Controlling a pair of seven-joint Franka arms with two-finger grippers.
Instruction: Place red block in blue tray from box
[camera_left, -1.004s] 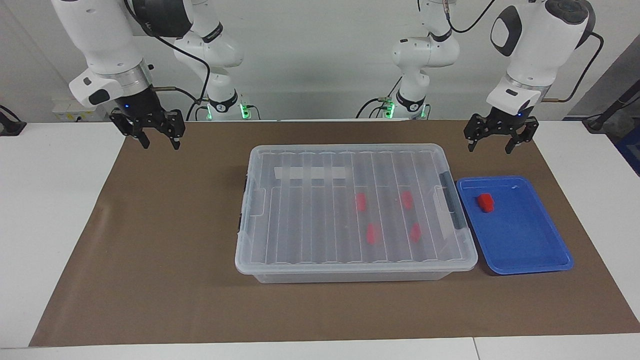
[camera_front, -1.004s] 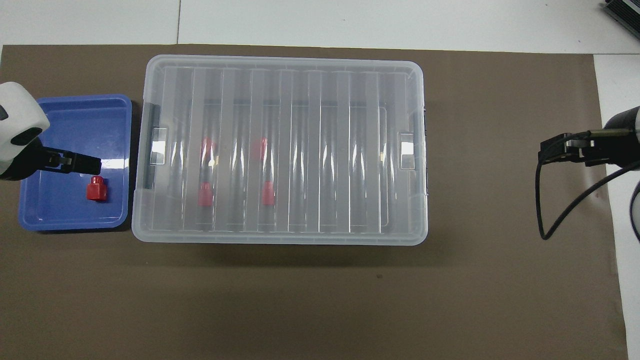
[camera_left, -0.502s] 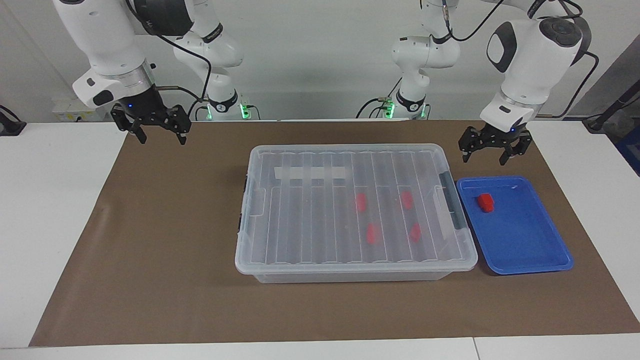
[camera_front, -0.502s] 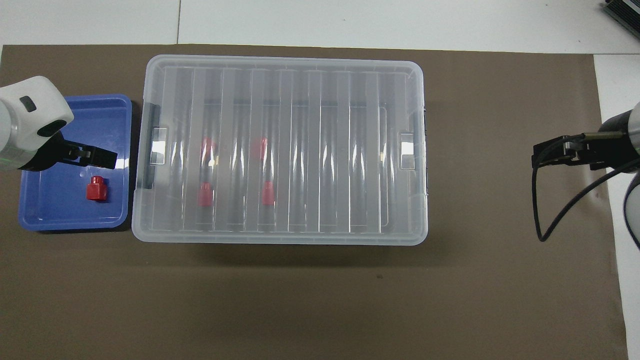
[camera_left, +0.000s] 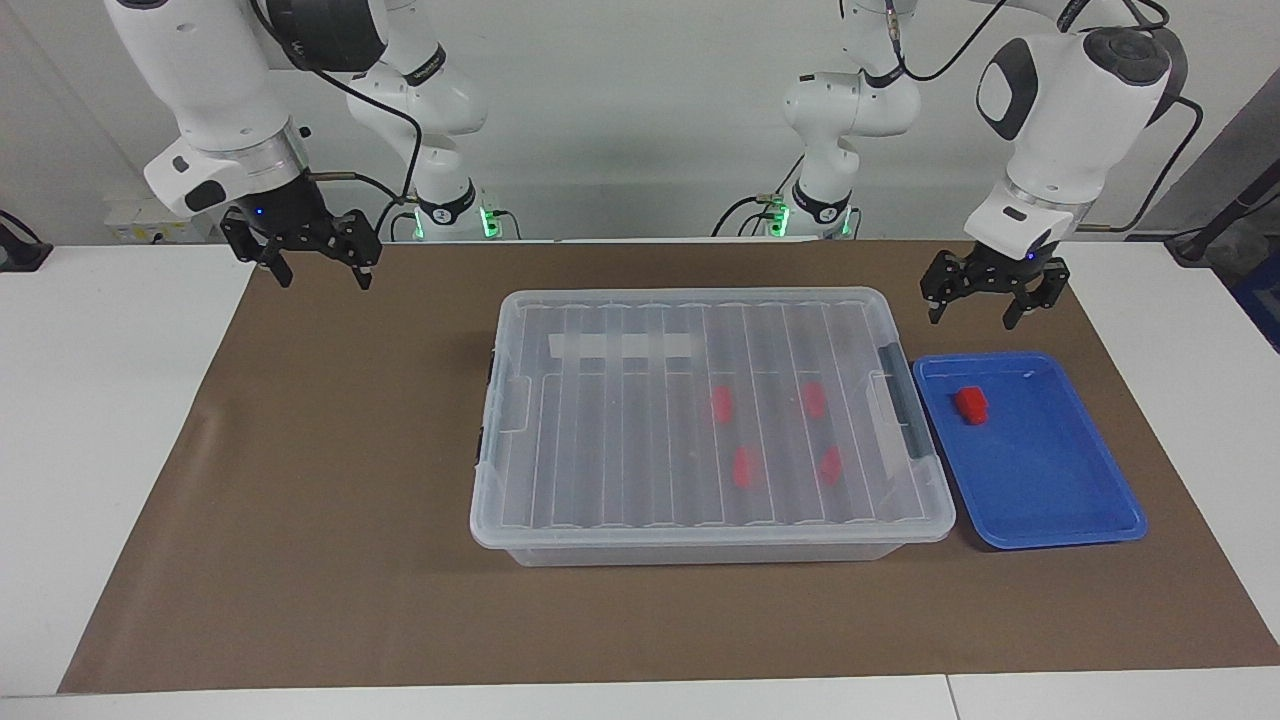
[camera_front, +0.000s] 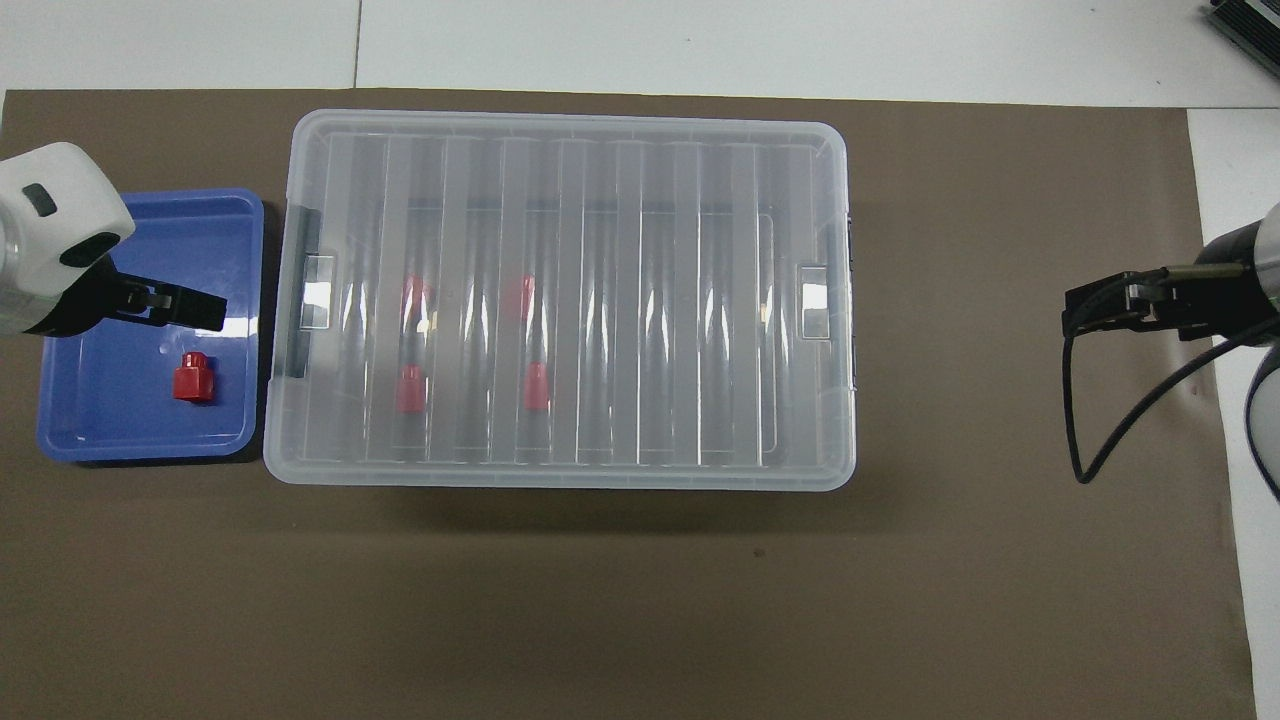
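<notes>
Hovering still: left end effector (camera_left: 985, 298), empty.

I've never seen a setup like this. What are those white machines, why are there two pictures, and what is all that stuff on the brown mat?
Those are two robot arms, each ending in a two-finger gripper. One picture looks at them from across the table; the other looks down from above their own end, so the two are half a turn apart. On the brown mat sits the box, a clear plastic bin with its lid on and four red blocks inside. Beside it, toward the left arm's end, lies the blue tray with one red block in it. The left gripper hangs open, empty, above the tray. The right gripper waits open over the mat's side.
</notes>
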